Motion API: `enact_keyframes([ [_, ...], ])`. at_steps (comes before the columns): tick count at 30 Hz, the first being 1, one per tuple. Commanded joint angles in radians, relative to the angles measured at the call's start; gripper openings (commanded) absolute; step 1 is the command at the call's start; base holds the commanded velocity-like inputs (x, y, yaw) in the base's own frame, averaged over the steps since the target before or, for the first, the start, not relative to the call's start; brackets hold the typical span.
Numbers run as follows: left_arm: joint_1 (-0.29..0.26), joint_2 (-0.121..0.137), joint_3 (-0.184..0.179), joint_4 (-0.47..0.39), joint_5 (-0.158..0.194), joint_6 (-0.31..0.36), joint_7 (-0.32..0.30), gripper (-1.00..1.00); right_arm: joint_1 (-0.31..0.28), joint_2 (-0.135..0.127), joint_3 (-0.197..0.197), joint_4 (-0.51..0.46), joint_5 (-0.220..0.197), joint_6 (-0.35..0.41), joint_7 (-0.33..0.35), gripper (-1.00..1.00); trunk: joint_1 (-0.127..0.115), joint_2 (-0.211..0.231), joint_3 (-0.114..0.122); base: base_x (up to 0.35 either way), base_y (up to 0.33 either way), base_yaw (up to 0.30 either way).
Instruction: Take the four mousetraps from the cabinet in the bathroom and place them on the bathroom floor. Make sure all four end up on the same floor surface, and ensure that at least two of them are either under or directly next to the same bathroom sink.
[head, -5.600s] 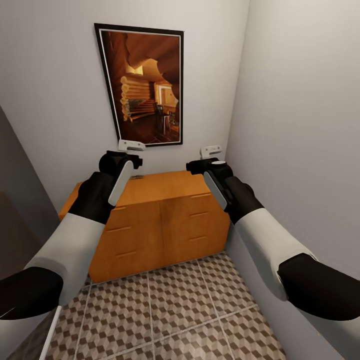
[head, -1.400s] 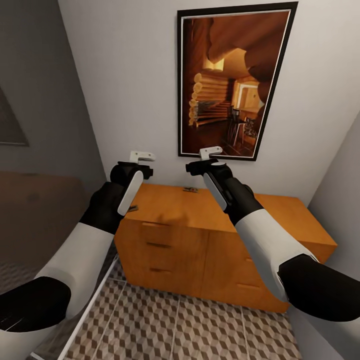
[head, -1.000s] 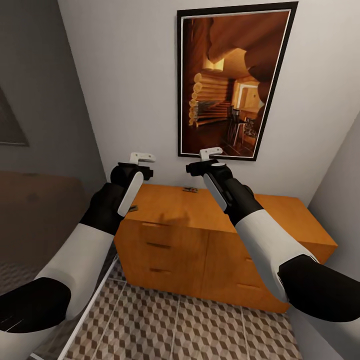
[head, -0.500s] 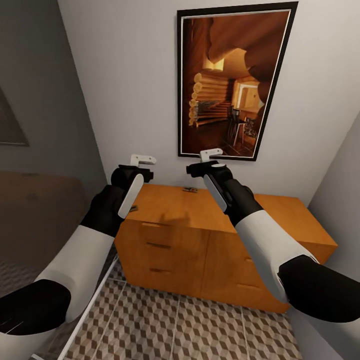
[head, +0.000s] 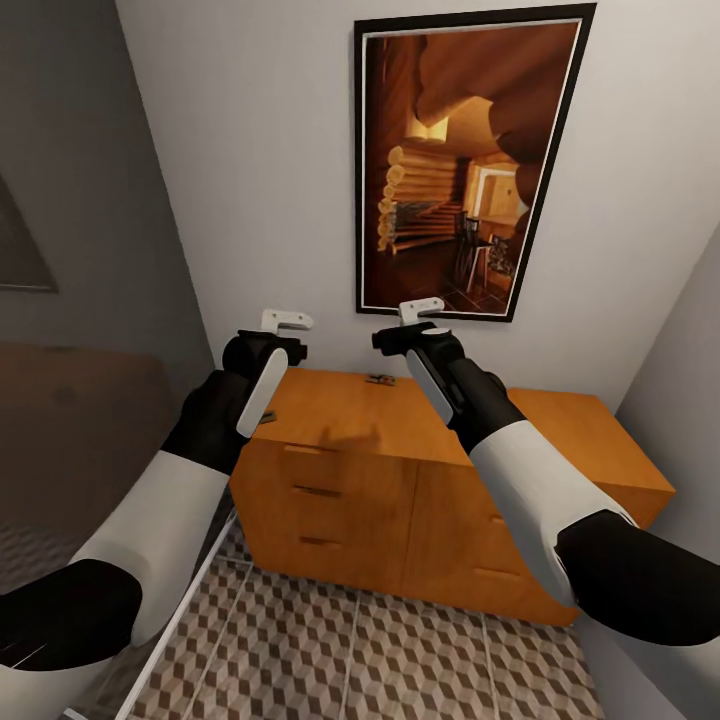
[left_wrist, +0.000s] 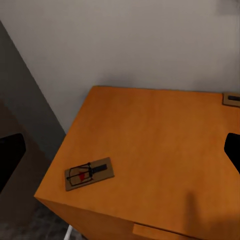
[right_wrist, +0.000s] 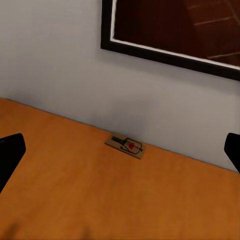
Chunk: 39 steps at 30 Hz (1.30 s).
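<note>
Mousetraps lying flat on cabinet (head: 350, 420): one (left_wrist: 89, 173) near a front corner, long axis skewed to the edges; another (right_wrist: 125, 145) by the back wall, slightly askew. No legible writing. Left gripper (head: 287, 321) and right gripper (head: 421, 309) hovering above, fingers spread, holding nothing.

I hold both arms raised forward, elbows bent, left gripper (head: 285, 322) and right gripper (head: 420, 308) level, side by side, fingers spread, gripping nothing.
</note>
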<state>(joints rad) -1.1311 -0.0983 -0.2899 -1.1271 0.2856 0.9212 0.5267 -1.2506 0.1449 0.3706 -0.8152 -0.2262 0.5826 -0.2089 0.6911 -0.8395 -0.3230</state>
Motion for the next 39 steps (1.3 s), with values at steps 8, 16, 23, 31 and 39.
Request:
enact_keyframes([
  [8,-0.001,0.000,-0.003,0.000,0.036,0.003,0.010,1.00,-0.001,-0.001,0.004,0.000,-0.011,0.003,-0.009,1.00,0.000,-0.001,-0.001,0.000,0.000,0.000],
  [16,-0.001,0.000,-0.003,0.000,0.069,0.006,0.011,1.00,-0.001,-0.001,0.005,0.001,-0.012,0.005,-0.009,1.00,0.000,-0.001,-0.001,0.000,0.000,0.000],
  [23,-0.001,0.000,-0.002,0.000,0.079,0.010,0.014,1.00,-0.002,0.000,0.004,0.001,-0.013,0.074,-0.009,1.00,0.000,-0.001,-0.001,0.000,0.000,0.000],
  [31,-0.002,0.000,0.004,0.024,0.081,0.012,0.016,1.00,-0.005,0.003,0.002,-0.007,-0.014,0.178,-0.009,1.00,0.000,-0.001,-0.001,0.000,0.000,0.000],
  [39,-0.002,0.000,0.031,0.084,0.081,0.013,0.016,1.00,-0.006,0.004,0.000,0.005,-0.042,0.218,-0.011,1.00,0.000,-0.001,-0.001,0.000,0.000,0.000],
])
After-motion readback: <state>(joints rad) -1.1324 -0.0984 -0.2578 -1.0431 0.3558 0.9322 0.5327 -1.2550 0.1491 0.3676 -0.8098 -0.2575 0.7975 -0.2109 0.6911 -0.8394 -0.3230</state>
